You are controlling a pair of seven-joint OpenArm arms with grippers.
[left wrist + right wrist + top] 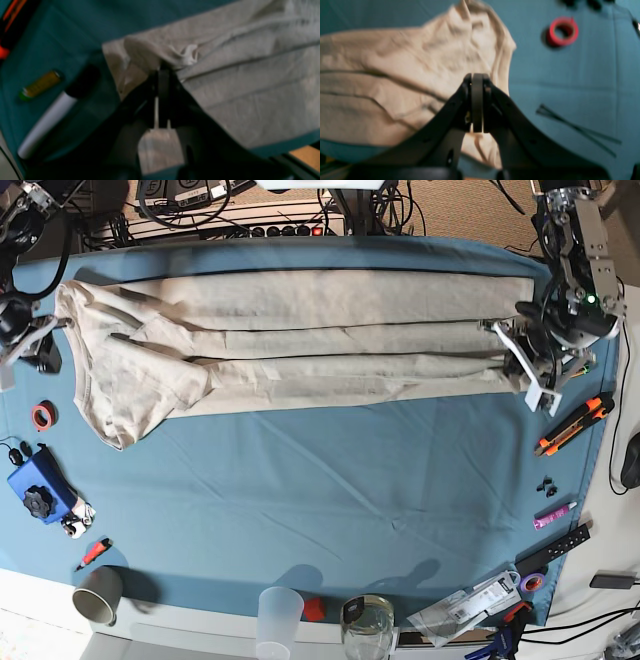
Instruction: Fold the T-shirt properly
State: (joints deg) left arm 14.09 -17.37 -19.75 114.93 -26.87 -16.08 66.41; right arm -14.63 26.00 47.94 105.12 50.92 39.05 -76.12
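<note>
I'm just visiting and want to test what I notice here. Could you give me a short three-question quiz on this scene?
1. True or false: the T-shirt lies folded lengthwise into a long band on the teal tablecloth.
2. Which is the left claw shut on: A) red tape roll, B) T-shirt, C) paper cup?
3. Fill in: the right claw looks ____.

Key: 1 true; 2 B, at the T-shirt's edge; 3 shut and empty.
</note>
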